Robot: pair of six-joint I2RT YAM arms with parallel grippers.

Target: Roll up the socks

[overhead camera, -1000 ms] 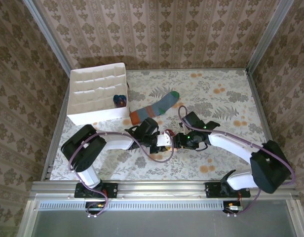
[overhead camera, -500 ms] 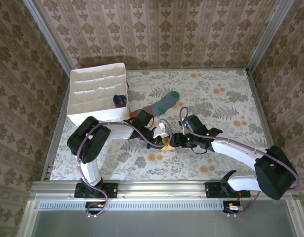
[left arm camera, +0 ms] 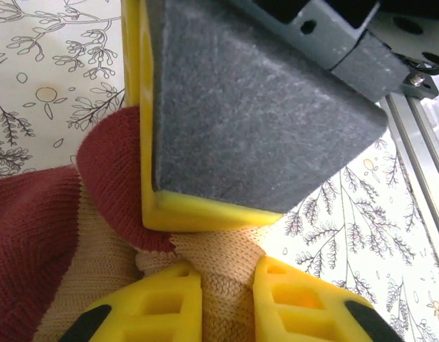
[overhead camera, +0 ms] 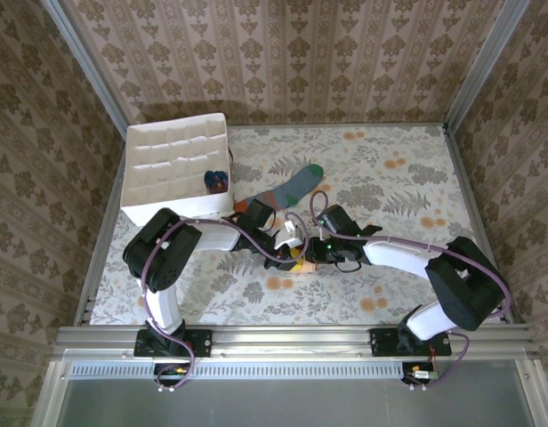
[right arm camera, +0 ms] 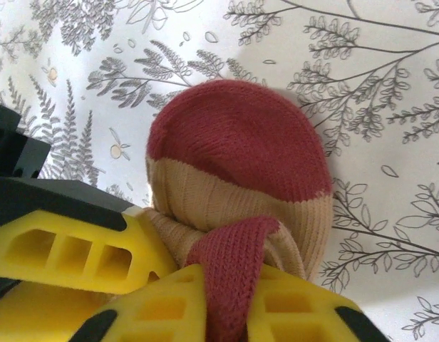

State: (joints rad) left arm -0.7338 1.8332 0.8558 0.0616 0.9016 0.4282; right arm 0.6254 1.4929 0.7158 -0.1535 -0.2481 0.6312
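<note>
Peach sock (right arm camera: 234, 157) balled; L gripper (left arm camera: 227, 296) & R gripper (right arm camera: 226, 310) both clamp its fabric betw. jaws.

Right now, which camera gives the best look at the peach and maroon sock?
The right wrist camera: the sock shows as a rolled ball, maroon cap over a peach band. The left wrist camera catches close-up folds beside a grey block. From above it is a small, mostly covered speck.
</note>
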